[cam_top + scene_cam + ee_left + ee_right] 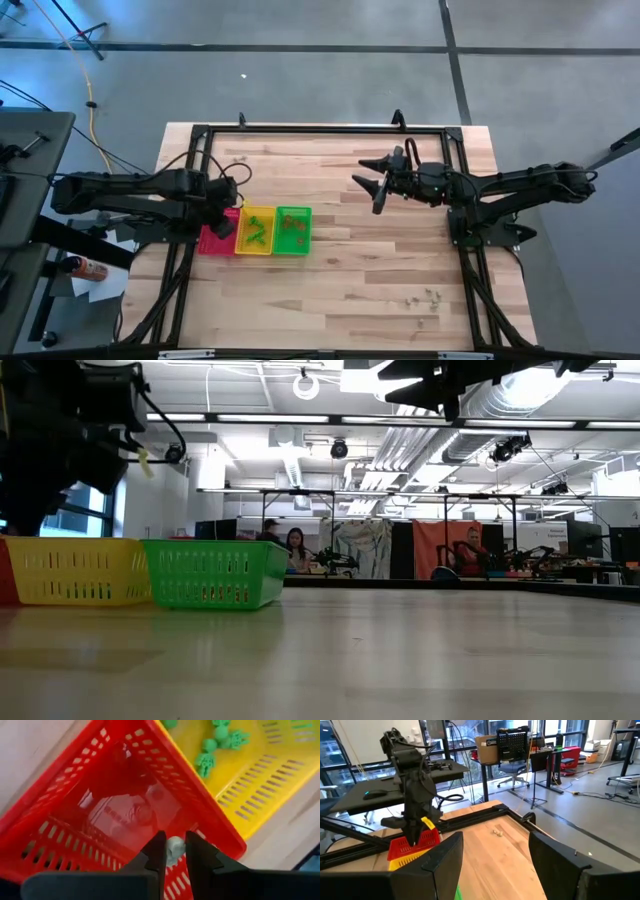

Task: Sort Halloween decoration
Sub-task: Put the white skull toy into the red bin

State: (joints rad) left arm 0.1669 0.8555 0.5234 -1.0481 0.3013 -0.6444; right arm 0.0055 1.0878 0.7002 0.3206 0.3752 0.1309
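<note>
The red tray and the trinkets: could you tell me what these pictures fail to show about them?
- Red tray, high view: mostly covered by the left gripper.
- Pale grey trinket, left wrist view: pinched between the fingers, shape blurred.
- Loose trinkets, high view: too small to tell colours.
- Tray contents, low view: hidden behind the basket walls.

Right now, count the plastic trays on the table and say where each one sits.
3, side by side below the left arm: red tray outermost, yellow tray in the middle, green tray nearest the table's centre. None looks hidden.
</note>
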